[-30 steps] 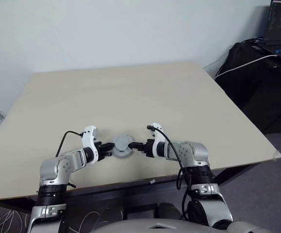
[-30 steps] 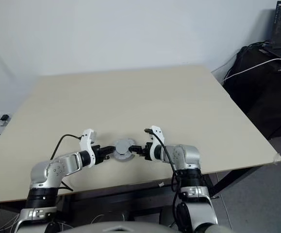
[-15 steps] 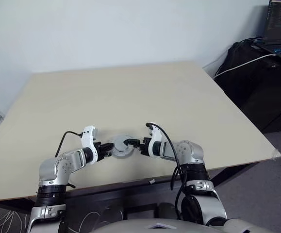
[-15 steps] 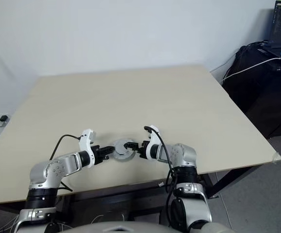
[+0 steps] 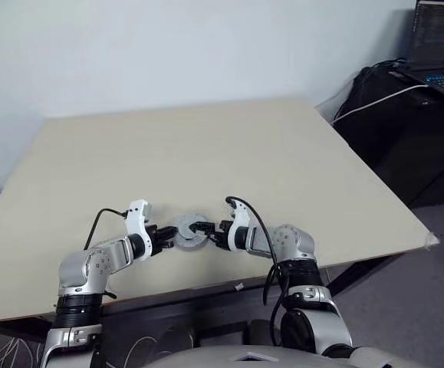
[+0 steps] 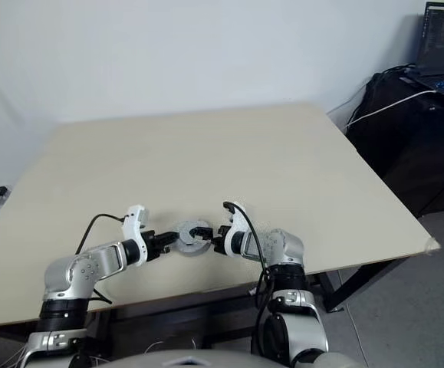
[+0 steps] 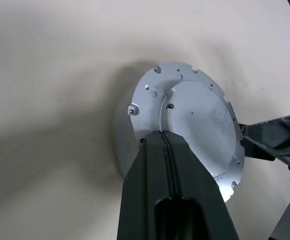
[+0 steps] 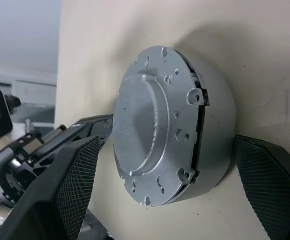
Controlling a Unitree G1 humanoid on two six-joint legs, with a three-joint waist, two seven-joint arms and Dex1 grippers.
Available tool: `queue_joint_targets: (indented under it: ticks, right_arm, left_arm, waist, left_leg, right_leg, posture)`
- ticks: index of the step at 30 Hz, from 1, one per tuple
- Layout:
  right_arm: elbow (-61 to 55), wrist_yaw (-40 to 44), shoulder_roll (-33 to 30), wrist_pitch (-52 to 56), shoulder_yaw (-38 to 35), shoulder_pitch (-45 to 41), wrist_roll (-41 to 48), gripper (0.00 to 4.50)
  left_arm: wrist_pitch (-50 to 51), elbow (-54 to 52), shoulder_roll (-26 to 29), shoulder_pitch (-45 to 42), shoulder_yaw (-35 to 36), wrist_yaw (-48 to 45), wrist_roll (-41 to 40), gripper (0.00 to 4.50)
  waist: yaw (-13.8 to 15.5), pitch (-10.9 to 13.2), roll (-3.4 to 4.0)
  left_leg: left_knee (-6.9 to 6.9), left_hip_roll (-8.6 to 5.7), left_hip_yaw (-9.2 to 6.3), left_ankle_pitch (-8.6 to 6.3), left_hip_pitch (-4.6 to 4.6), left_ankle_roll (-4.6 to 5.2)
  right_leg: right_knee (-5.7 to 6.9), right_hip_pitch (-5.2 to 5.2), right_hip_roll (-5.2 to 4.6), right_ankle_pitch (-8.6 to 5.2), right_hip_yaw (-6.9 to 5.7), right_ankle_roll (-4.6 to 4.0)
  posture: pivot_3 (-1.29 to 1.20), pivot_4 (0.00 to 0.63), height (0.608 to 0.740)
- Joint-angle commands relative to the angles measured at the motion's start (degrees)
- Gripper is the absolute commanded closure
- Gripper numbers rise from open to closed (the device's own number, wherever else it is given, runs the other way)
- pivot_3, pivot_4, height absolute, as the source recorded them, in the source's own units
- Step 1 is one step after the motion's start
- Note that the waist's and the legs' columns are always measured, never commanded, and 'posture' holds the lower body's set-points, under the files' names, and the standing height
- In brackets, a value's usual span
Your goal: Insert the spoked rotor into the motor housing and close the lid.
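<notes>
your left gripper (image 7: 167,145), fingers pressed together and holding nothing, braces the lid (image 8: 150,125) on the motor housing (image 8: 212,130) near the table (image 5: 206,146) front edge, so your right gripper (image 8: 165,185), wide open, can straddle it and squeeze it shut.

The lid (image 8: 150,145) covers the housing (image 8: 212,130), so its inside cannot be seen. In the head views the housing is too small to show detail, and the right claw (image 5: 198,228) overlaps its near edge. The left claw (image 7: 169,150) hides part of the lid's rim. The laptop (image 5: 439,38) is cut off by the picture's edge.
</notes>
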Motion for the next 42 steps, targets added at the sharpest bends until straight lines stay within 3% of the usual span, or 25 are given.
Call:
queue_joint_targets:
  ticks: [1,8,12,16,21,26,40,42]
  right_arm:
    - [0.6,1.5,3.2,2.7,1.0,1.7,2.8,0.04]
    - [-4.7,5.3,2.8,7.9,1.4,3.1,8.0,0.04]
    - [-2.6,0.5,3.2,5.8,1.2,2.6,4.5,0.04]
    - [-0.8,-7.3,5.1,0.4,-4.1,1.8,4.7,0.04]
    - [-2.4,-9.5,5.6,0.9,-5.6,2.1,10.9,0.04]
    - [-5.2,-5.6,5.5,5.1,-4.8,2.8,18.9,0.04]
    - [-4.4,-11.3,5.4,3.0,-1.2,3.1,17.0,0.04]
    - [-4.6,-10.8,5.4,2.9,-1.5,3.0,17.7,0.43]
  left_arm:
    - [0.8,-0.1,-0.8,0.3,-1.9,-0.8,-0.5,4.50]
    - [0.9,-0.4,-0.9,0.9,-1.5,-0.8,-0.5,4.50]
    - [0.8,-0.3,-1.0,0.9,-1.6,-0.9,-0.4,4.50]
    - [0.6,-0.3,-1.2,0.8,-1.5,-0.9,-0.4,4.50]
    - [0.7,-0.4,-1.0,1.0,-1.5,-0.9,-0.4,4.50]
    - [0.4,-0.2,-1.1,0.9,-1.5,-0.9,-0.4,4.50]
    - [0.1,-0.4,-1.5,1.1,-1.0,-0.5,-0.1,4.50]
    - [0.0,-0.4,-1.5,1.0,-1.0,-0.5,-0.1,4.50]
  waist:
    - [0.0,0.0,0.02]
    - [-0.2,-0.1,0.08]
    - [-0.2,-0.1,0.08]
    - [-0.3,-0.1,0.10]
    - [0.1,0.0,0.24]
    - [0.3,0.1,0.34]
    - [0.8,0.1,0.37]
    - [0.8,0.1,0.38]
  left_leg:
    - [0.00,0.00,0.00,0.00,0.00,0.00]
    - [-0.15,0.04,-0.03,-0.01,-0.12,0.02]
    - [-0.19,0.05,-0.04,-0.01,-0.16,0.01]
    - [-0.19,0.05,-0.03,-0.04,-0.08,-0.05]
    - [-0.01,0.03,-0.04,0.00,-0.02,-0.04]
    - [0.07,-0.04,-0.04,0.08,-0.11,0.01]
    - [-0.12,-0.13,-0.22,0.01,-0.33,0.04]
    - [-0.13,-0.13,-0.22,0.01,-0.32,0.04]
  right_leg:
    - [0.00,0.00,0.00,0.00,0.00,0.01]
    - [0.00,-0.19,0.01,-0.10,0.01,-0.05]
    - [-0.01,-0.24,-0.01,-0.11,0.02,-0.06]
    - [-0.01,-0.16,-0.01,-0.12,0.00,-0.04]
    - [-0.03,0.06,-0.03,-0.12,0.00,-0.04]
    - [-0.04,0.04,-0.05,-0.09,0.00,0.02]
    - [-0.13,-0.22,-0.06,-0.09,0.00,0.16]
    - [-0.13,-0.22,-0.05,-0.09,0.00,0.17]
  posture:
    - [0.00,0.000,0.740]
    - [0.00,0.000,0.740]
    - [0.00,0.000,0.740]
    - [0.00,0.000,0.740]
    - [0.00,0.000,0.740]
    - [0.00,0.000,0.740]
    - [0.00,0.000,0.740]
    - [0.00,0.000,0.740]
